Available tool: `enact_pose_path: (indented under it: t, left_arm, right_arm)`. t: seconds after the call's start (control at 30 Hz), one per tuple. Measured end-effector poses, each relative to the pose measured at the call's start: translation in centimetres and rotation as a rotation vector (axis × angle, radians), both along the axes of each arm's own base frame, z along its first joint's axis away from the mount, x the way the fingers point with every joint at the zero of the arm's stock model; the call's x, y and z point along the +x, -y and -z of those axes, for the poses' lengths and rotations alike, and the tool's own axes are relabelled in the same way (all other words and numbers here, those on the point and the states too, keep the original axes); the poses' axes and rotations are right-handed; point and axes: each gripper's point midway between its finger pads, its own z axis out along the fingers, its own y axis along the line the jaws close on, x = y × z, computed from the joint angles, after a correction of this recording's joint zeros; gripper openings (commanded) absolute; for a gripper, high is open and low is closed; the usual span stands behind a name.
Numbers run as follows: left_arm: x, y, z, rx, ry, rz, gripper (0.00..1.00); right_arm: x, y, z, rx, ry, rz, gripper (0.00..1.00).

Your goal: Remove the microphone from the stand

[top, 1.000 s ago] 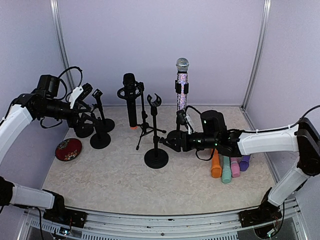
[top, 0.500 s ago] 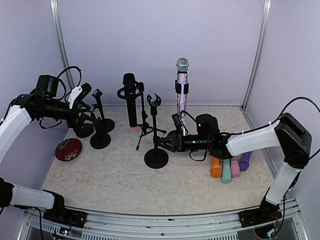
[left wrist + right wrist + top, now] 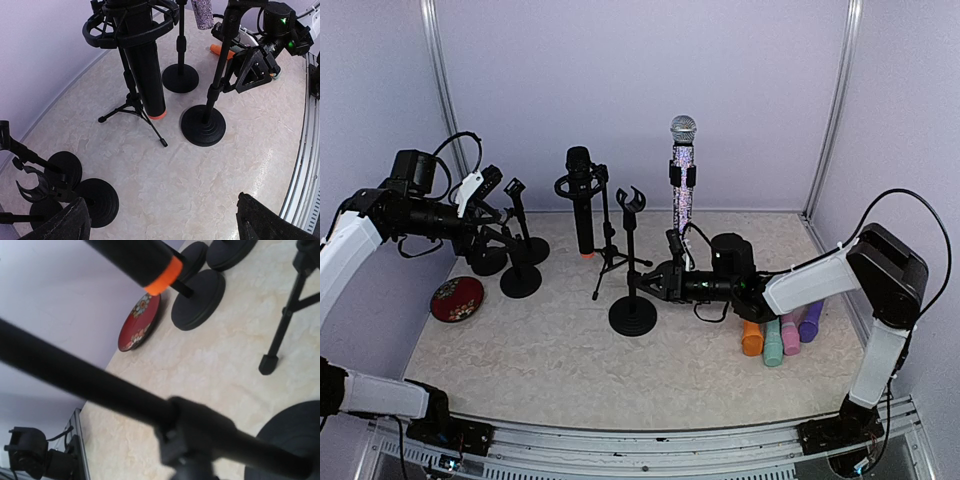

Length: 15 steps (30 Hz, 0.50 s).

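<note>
Vertically set, head uppermost: black microphone [image 3: 582, 205] in tripod stand [image 3: 610, 262]; left end effector [image 3: 162, 216] wide open, empty; right end effector [image 3: 658, 283] at clip stand pole [image 3: 630, 262], grip indiscernible.

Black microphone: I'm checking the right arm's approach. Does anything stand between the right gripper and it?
Yes. The empty stand's pole stands between the right gripper and the black microphone. In the right wrist view the pole crosses close in front, with the microphone's orange-ringed end beyond it.
</note>
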Motion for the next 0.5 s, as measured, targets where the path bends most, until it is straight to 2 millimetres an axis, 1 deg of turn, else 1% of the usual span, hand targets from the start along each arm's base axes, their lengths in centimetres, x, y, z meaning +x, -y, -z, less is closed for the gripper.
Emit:
enact_pose_path:
  t: [0.3,0.43,0.5]
  left_arm:
    - [-0.17,0.21,-0.13,-0.015,-0.006,0.009,0.99]
    - [-0.19,0.24,-0.14,-0.017,-0.008,0.010,0.99]
    - [-0.21,0.27,-0.16,-0.020,-0.009,0.010,0.99]
  right_arm:
    - [0.19,0.59,1.18,0.022,-0.055,0.049,0.32]
    - [0.60,0.77,0.90,0.053,-0.065,0.080,0.25]
    - [0.86,0.91,0.67,0.071,-0.067,0.101,0.25]
